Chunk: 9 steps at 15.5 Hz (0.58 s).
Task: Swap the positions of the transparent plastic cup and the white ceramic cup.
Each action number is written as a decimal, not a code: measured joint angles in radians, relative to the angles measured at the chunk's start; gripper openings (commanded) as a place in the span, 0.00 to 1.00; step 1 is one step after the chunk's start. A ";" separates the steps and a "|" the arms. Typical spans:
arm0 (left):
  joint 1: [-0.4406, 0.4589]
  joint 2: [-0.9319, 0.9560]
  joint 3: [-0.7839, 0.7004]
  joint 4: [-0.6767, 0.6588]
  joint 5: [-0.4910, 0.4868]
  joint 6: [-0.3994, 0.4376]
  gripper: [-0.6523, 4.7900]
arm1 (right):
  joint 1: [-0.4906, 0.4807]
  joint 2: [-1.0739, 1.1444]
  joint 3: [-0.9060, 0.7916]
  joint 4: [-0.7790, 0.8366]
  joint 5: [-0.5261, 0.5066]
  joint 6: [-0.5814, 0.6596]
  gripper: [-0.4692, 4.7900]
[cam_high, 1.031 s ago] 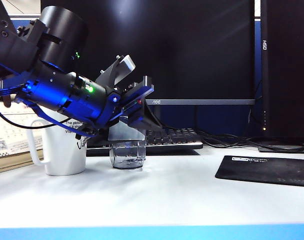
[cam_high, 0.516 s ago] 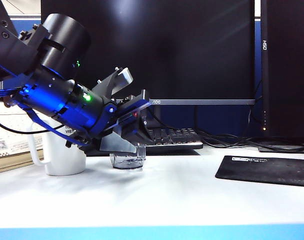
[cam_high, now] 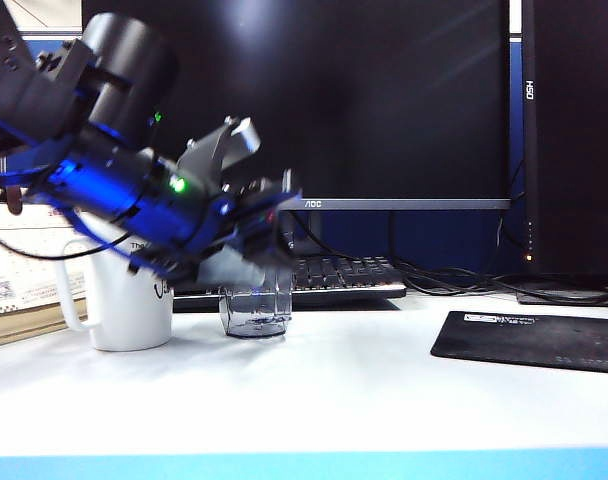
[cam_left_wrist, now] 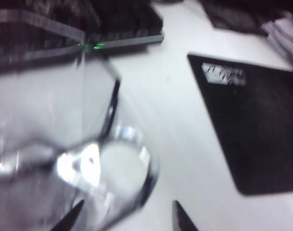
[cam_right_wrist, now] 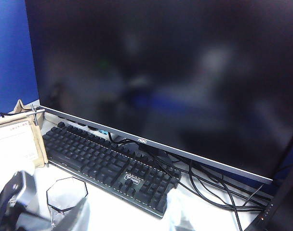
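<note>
Swap not yet accomplished. The transparent plastic cup [cam_high: 255, 311] is standing on the desk just beside the white ceramic cup [cam_high: 127, 300]. The left gripper [cam_high: 261, 262] is part shut at the plastic cup's rim, grip unclear. The right gripper is part open.

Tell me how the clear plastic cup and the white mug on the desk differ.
The white mug is taller; the clear plastic cup is short. The mug is opaque with black print, while the cup is see-through with angled sides. The mug stands free at the left, while the left gripper sits at the top of the cup, grip unclear. The right gripper is not visible. Both stand upright on the white desk, in front of the keyboard.
</note>
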State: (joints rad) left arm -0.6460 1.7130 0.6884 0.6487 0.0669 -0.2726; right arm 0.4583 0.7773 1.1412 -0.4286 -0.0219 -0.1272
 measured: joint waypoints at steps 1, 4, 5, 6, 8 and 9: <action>0.000 0.000 0.019 0.003 0.000 0.007 0.54 | 0.000 0.000 0.000 0.000 0.000 -0.002 0.49; 0.000 0.000 0.048 0.006 -0.014 0.037 0.54 | 0.000 0.000 0.000 0.003 0.000 -0.002 0.49; -0.001 0.002 0.048 0.002 -0.030 0.037 0.54 | 0.000 0.000 0.000 0.003 0.000 -0.002 0.49; 0.001 0.010 0.048 -0.002 -0.038 0.037 0.54 | 0.000 0.000 0.000 0.003 0.001 -0.002 0.49; 0.001 0.051 0.049 -0.005 -0.044 0.037 0.54 | 0.000 0.000 0.000 0.004 0.001 -0.004 0.49; 0.001 0.079 0.049 0.010 -0.041 0.032 0.54 | 0.000 0.000 0.000 0.003 0.001 -0.005 0.49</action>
State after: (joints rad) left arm -0.6453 1.7920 0.7372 0.6582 0.0257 -0.2401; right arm 0.4580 0.7773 1.1412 -0.4252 -0.0208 -0.1326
